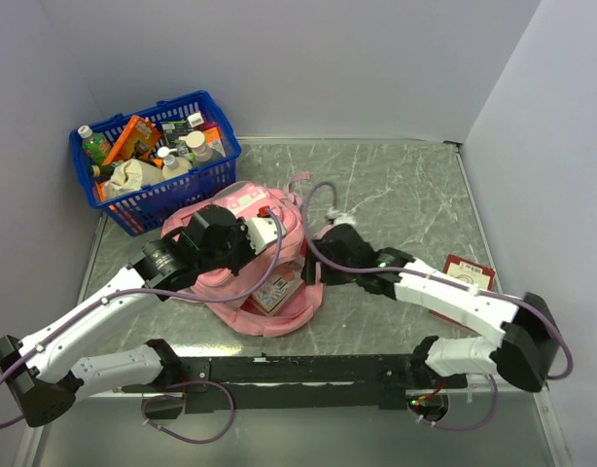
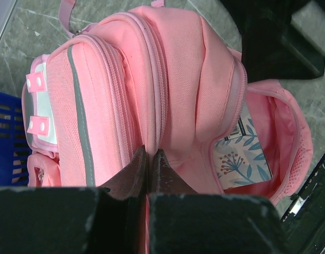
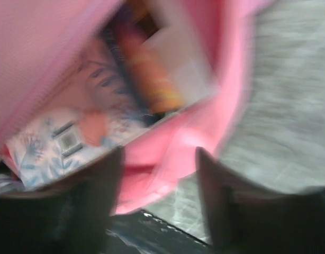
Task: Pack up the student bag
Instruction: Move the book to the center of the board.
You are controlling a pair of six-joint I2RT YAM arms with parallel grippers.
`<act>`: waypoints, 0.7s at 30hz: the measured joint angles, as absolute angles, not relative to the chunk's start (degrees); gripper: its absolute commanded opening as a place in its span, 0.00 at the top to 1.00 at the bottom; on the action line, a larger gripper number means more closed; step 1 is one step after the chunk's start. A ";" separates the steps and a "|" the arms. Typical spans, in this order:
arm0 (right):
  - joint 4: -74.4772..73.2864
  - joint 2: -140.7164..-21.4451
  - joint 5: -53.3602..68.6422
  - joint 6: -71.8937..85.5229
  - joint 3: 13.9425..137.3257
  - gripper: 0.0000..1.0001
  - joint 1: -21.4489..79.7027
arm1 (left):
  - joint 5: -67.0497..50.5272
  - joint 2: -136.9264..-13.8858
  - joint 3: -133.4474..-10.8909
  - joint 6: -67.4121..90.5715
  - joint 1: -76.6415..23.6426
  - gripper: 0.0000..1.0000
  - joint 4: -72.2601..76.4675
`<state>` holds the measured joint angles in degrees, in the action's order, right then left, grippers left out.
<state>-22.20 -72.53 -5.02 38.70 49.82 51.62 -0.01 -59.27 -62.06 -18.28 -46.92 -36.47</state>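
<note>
One white-walled marbled table (image 1: 415,185); left claw (image 2: 150,159) pinches student bag (image 2: 189,69); right claw (image 3: 158,153) parted, empty.

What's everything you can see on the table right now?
bag: one, pink, table centre, main pocket open
floral item: one, white and blue, inside bag
basket: one, blue, far left corner
bottles: several, white-capped, in basket
flat item: one, red, right side of table
table: one, grey marble
left gripper: one, black, shut on bag fabric
right gripper: one, black, open at bag's mouth
</note>
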 measured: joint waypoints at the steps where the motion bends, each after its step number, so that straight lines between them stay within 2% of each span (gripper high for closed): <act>1: -24.49 -71.00 -6.42 39.03 50.13 0.00 50.54 | -0.01 -59.05 -61.91 -18.31 -46.92 0.99 -36.38; 5: -33.58 -64.58 -10.41 40.75 52.05 0.00 40.75 | -0.01 -58.70 -61.69 -18.33 -46.92 0.99 -36.23; 8: -39.22 -62.39 -11.64 41.71 53.23 0.00 25.58 | -0.01 -58.63 -61.60 -18.33 -46.92 0.99 -36.21; 12: -45.19 -65.28 -12.78 41.50 53.04 0.00 9.45 | -0.01 -58.63 -61.60 -18.31 -46.92 0.99 -36.21; 14: -46.78 -67.55 -13.54 41.36 52.31 0.00 4.58 | -0.01 -58.63 -61.60 -18.31 -46.92 0.99 -36.21; 21: -51.20 -70.48 -18.70 41.45 50.87 0.00 -3.14 | -0.01 -58.63 -61.60 -18.31 -46.92 0.99 -36.23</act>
<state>-51.20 -70.48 -18.70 41.45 50.87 -3.14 -0.01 -58.63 -61.60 -18.31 -46.92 -36.23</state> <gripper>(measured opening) 0.998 0.045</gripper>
